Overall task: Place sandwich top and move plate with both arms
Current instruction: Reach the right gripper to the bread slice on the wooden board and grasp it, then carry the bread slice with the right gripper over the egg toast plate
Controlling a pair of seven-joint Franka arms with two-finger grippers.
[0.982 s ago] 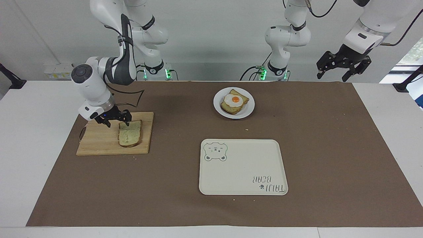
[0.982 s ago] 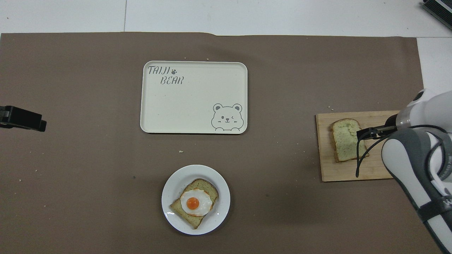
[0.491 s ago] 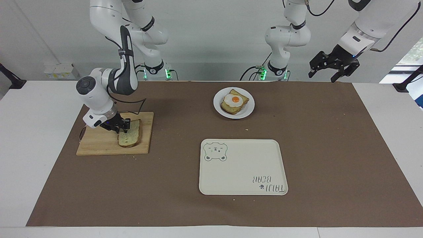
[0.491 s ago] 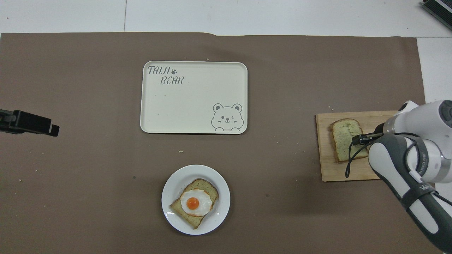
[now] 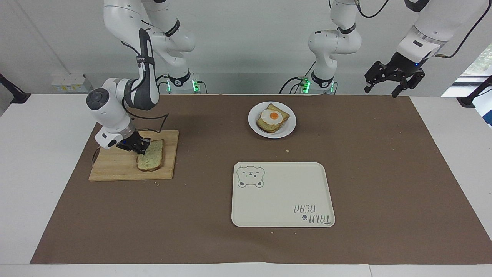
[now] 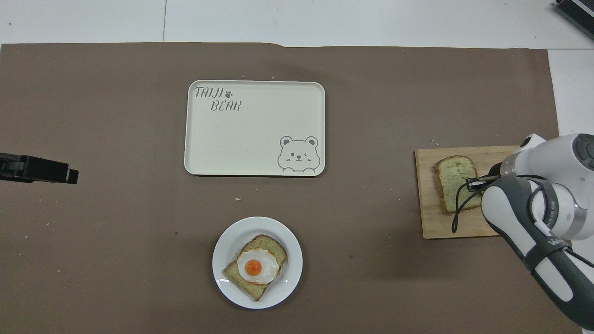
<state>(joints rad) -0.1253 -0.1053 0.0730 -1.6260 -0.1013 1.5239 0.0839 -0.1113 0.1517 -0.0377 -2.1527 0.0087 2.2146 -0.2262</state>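
My right claw [image 5: 140, 148] is clamped on the right edge of the pale, brown-crusted bread slice [image 5: 150, 156], which lies on the wooden cutting board [image 5: 115, 165] at the right arm's end of the tabletop. I judge the slice soft, light and crumbly; an edge pinch may let it sag or tear. The small round white plate [image 5: 289, 122] holding egg-topped toast [image 5: 272, 117] sits well apart, the path between bare. The cream rectangular bear tray [image 5: 282, 200] lies farther out. My left claw [image 5: 394, 79] waits open, aloft.
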